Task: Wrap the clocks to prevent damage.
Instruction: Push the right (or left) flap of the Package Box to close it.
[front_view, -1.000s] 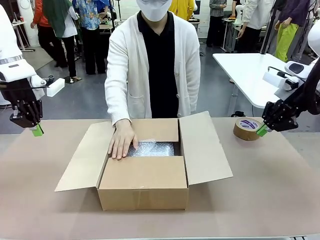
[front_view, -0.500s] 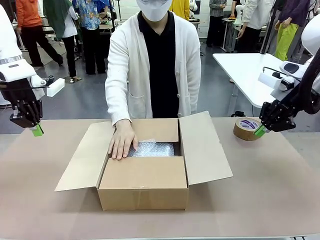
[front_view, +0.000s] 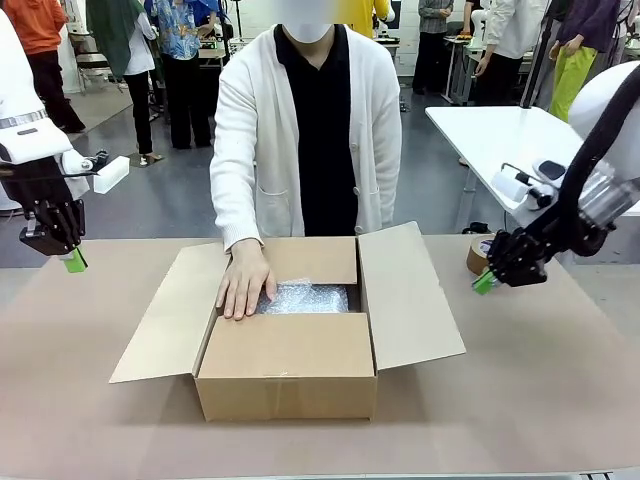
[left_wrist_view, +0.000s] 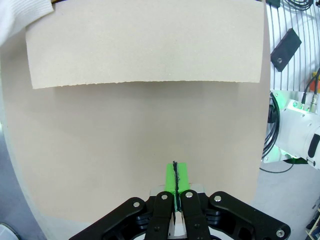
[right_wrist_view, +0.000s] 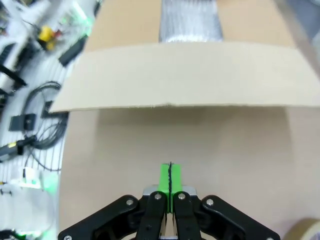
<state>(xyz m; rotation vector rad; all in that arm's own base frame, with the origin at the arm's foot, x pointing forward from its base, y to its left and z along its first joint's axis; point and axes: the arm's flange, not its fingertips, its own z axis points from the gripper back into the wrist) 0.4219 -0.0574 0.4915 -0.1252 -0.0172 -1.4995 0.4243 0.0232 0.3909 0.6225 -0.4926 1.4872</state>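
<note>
The left pincer is clenched on nothing, its green pads pressed flat together. It hangs above the left end of the desk, well apart from the cardboard box. In its wrist view the box's left flap lies spread ahead of the fingertips, with bare brown desk between.

The right pincer is likewise clenched and empty. It is tilted down toward the desk just beside the box's right flap, apart from it. A roll of packing tape lies on the desk directly behind this pincer, partly hidden by it.

The cardboard box sits open at mid-desk, with its side flaps splayed outward and its near flap folded level over the front half of the opening. The bubble wrap lies inside the box, in the gap left between the near and far flaps; whether a clock lies within it cannot be told.

A person in a white cardigan stands at the far side. One hand rests palm down at the left edge of the opening, fingers over the bubble wrap's edge.
</note>
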